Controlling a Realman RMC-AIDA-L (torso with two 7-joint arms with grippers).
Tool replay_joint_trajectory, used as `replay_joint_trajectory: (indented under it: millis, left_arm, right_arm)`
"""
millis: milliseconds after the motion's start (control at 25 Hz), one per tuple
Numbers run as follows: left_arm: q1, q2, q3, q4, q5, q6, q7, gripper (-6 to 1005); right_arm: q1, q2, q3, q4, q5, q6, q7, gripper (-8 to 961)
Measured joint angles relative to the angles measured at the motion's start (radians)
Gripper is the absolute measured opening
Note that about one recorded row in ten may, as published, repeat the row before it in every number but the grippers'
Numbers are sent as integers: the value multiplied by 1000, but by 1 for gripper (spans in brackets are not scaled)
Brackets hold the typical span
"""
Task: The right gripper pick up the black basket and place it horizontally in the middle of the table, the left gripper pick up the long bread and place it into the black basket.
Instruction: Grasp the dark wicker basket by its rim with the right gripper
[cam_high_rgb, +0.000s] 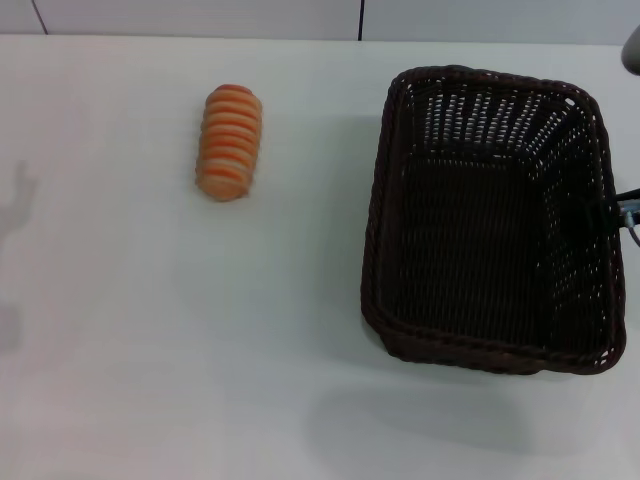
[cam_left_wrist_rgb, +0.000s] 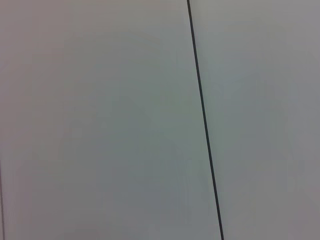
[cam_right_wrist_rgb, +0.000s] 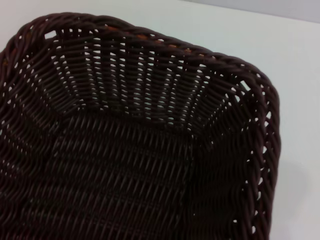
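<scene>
The black basket (cam_high_rgb: 490, 225) is at the right of the white table (cam_high_rgb: 150, 350), its long side running away from me. A shadow lies on the table apart from its near edge, but the basket isn't lifted. My right gripper (cam_high_rgb: 606, 212) shows only as a small black piece with a grey cable, part open at the basket's right rim. The right wrist view is filled with the basket's woven inside (cam_right_wrist_rgb: 125, 165) and braided rim. The long bread (cam_high_rgb: 229, 141), orange with pale stripes, lies alone at the far left-centre of the table. My left gripper is out of view.
A grey piece of the right arm (cam_high_rgb: 632, 50) shows at the far right corner. The left wrist view holds only pale panels with a thin dark seam (cam_left_wrist_rgb: 204, 120). A faint shadow (cam_high_rgb: 18, 200) falls on the table's left edge.
</scene>
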Motion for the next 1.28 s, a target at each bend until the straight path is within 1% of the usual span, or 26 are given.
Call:
replay_joint_trajectory:
  millis: [40,160,400,480,680,800,880,960,1000,1040,1080,1120,1200,1240,1280]
  left_arm:
    - [0,2,4,-1,0,0,0,811]
    - [0,3,6,-2,0,0,0,811]
    - [0,9,7,-3,0,0,-1,811]
    - [0,10,7,-3,0,0,-2,811]
    - [0,10,8,-4,0,0,-3,811]
    - [0,10,8,-4,0,0,-3,811]
    - [1,9,8,-4,0,-1,-3,811]
    - [2,9,8,-4,0,-3,-3,811]
    - [3,9,8,-4,0,-4,-3,811]
    - [3,9,8,-4,0,-4,-3,811]
    - [3,9,8,-4,0,-4,-3,811]
    - [5,9,7,-3,0,-5,-3,811]
    - [7,10,5,0,0,-6,-3,811]
    - [8,10,3,3,0,-5,-3,811]
    - [8,10,3,3,0,-5,-3,811]
  right_arm:
    - [0,5,-1,-16,0,-18,-2,507]
    - [0,7,-2,-32,0,-33,-5,501]
    - [5,8,-23,-76,0,-62,-13,488]
    - [8,8,-31,-86,0,-64,-34,483]
    - [17,20,-42,-102,0,-58,-111,472]
    - [19,20,-51,-103,-1,-58,-123,414]
    - [20,15,-61,-101,0,-62,-129,375]
    - [20,8,-66,-92,0,-66,-138,353]
    - [20,2,-67,-83,0,-66,-151,351]
    - [20,-10,-62,-65,0,-65,-188,348]
    - [20,-10,-62,-65,0,-65,-188,345]
    - [20,-18,-57,-54,0,-65,-203,343]
    - [21,-40,-48,-28,0,-66,-226,327]
    - [20,-68,-41,7,0,-83,-242,313]
    - [20,-68,-41,7,0,-83,-242,296]
